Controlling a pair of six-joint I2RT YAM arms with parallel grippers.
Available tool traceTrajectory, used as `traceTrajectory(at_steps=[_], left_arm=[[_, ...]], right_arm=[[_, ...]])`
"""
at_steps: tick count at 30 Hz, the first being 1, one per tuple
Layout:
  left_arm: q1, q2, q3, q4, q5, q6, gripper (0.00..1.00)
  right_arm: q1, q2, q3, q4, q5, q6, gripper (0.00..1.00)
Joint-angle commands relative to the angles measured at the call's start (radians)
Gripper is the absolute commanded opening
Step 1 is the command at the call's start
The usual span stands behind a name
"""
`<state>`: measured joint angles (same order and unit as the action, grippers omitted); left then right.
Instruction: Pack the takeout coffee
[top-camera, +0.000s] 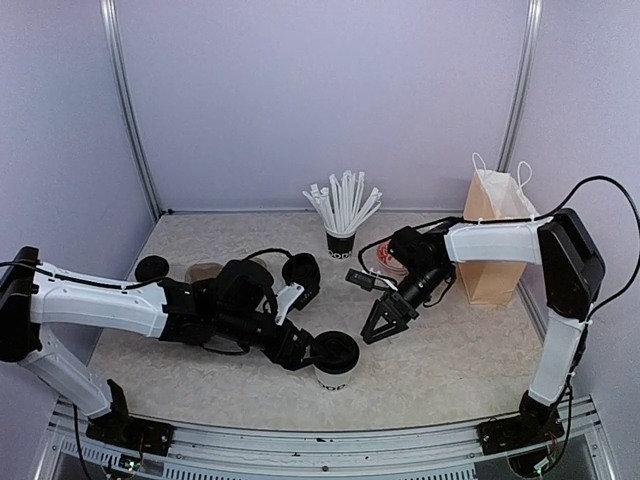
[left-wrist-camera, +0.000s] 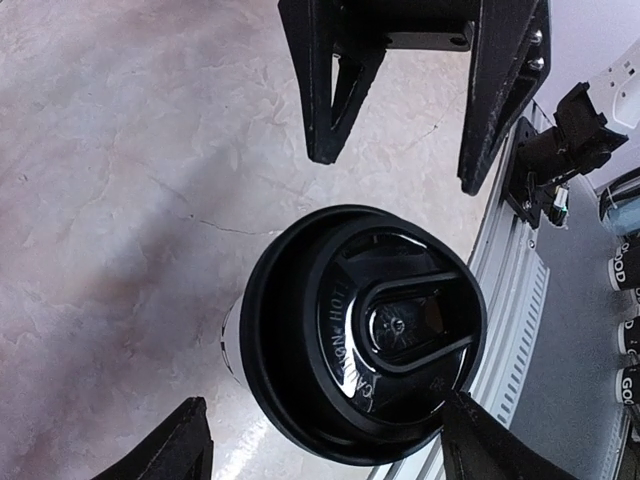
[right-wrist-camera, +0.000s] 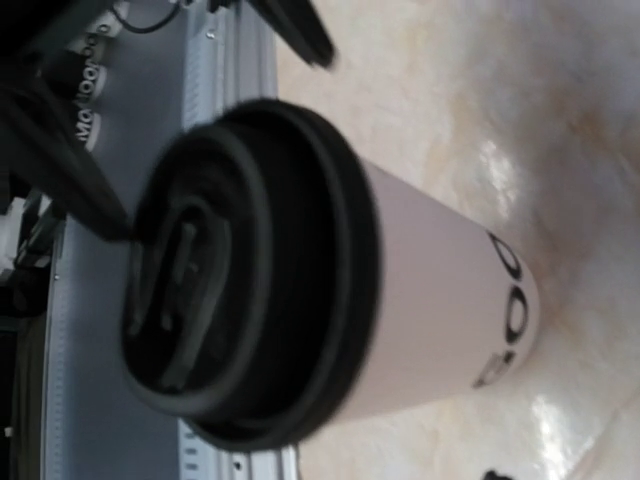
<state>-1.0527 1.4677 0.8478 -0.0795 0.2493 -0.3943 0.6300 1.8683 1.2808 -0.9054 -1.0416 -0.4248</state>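
Note:
The takeout coffee (top-camera: 333, 362) stands upright near the table's front edge, a white paper cup with black lettering and a black lid. My left gripper (top-camera: 304, 351) reaches in from the left, level with the lid. In the left wrist view its fingers straddle the lid (left-wrist-camera: 365, 335): the right fingertip (left-wrist-camera: 480, 440) is at the rim and the left fingertip (left-wrist-camera: 185, 445) stands apart, so this gripper (left-wrist-camera: 335, 450) is open. My right gripper (top-camera: 385, 330) hangs open just right of and behind the cup, holding nothing. The right wrist view is filled by the cup (right-wrist-camera: 440, 300), blurred.
A brown paper bag (top-camera: 492, 245) with white handles stands upright at the right. A black cup of white straws (top-camera: 341, 225) is at the back centre. Loose black lids (top-camera: 152, 267) and brown items (top-camera: 205, 272) lie at the left. A metal rail (top-camera: 330, 440) runs along the near edge.

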Motion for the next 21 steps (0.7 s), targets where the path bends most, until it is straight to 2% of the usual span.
traceTrajectory(at_steps=[1,13,16,21], left_arm=[[-0.005,0.018,-0.009,0.035,0.016,0.012,0.76],[0.005,0.051,-0.026,0.021,0.004,0.026,0.73],[0.02,0.061,-0.041,-0.004,0.001,0.029,0.66],[0.035,0.083,-0.064,-0.019,-0.011,0.045,0.62]], right_arm=[[0.024,0.026,0.041,-0.041,-0.063,-0.025,0.67],[0.038,0.12,0.103,-0.07,-0.101,-0.023,0.53],[0.039,0.141,0.103,-0.067,-0.089,-0.008,0.5],[0.047,0.168,0.082,-0.035,-0.01,0.032,0.47]])
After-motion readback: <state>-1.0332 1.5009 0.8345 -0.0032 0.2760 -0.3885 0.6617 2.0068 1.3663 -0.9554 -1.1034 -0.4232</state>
